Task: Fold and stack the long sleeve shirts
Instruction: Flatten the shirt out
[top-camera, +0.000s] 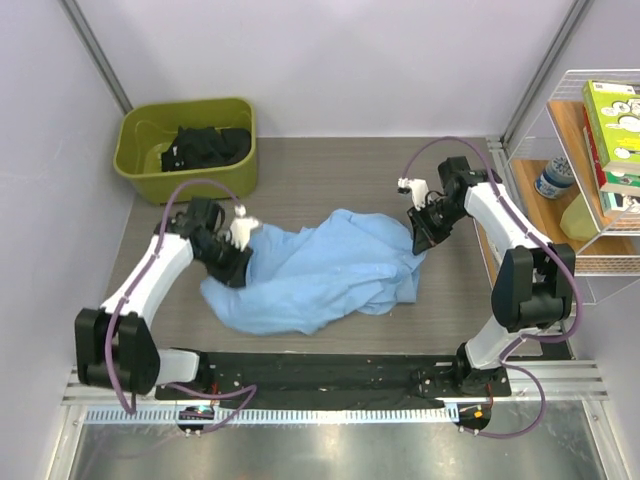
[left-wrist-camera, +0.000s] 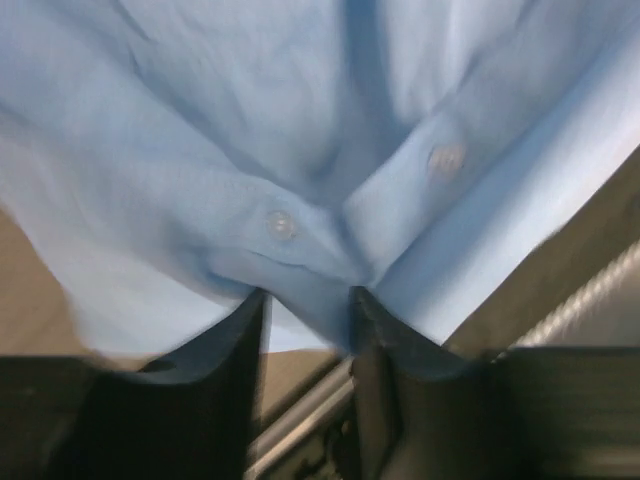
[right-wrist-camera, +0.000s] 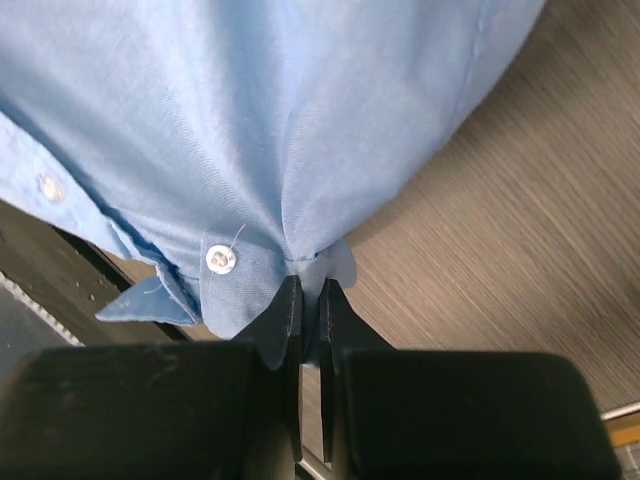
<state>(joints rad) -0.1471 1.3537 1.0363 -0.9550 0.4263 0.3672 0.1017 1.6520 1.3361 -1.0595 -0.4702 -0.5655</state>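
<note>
One light blue long sleeve shirt (top-camera: 320, 265) lies crumpled in the middle of the wooden table, stretched between both grippers. My left gripper (top-camera: 238, 268) is at its left edge. In the left wrist view a bunched fold of the button placket (left-wrist-camera: 250, 120) sits between the jaws of my left gripper (left-wrist-camera: 305, 300). My right gripper (top-camera: 420, 240) is at the shirt's right edge. In the right wrist view my right gripper (right-wrist-camera: 308, 285) is shut on a pinch of shirt cloth (right-wrist-camera: 250, 120) beside a white button (right-wrist-camera: 221, 260), lifted off the table.
A green bin (top-camera: 180, 185) with dark clothes (top-camera: 207, 145) stands at the back left. A wire shelf (top-camera: 590, 265) with books and a bottle is at the right edge. A black strip (top-camera: 320, 375) runs along the near edge between the arm bases.
</note>
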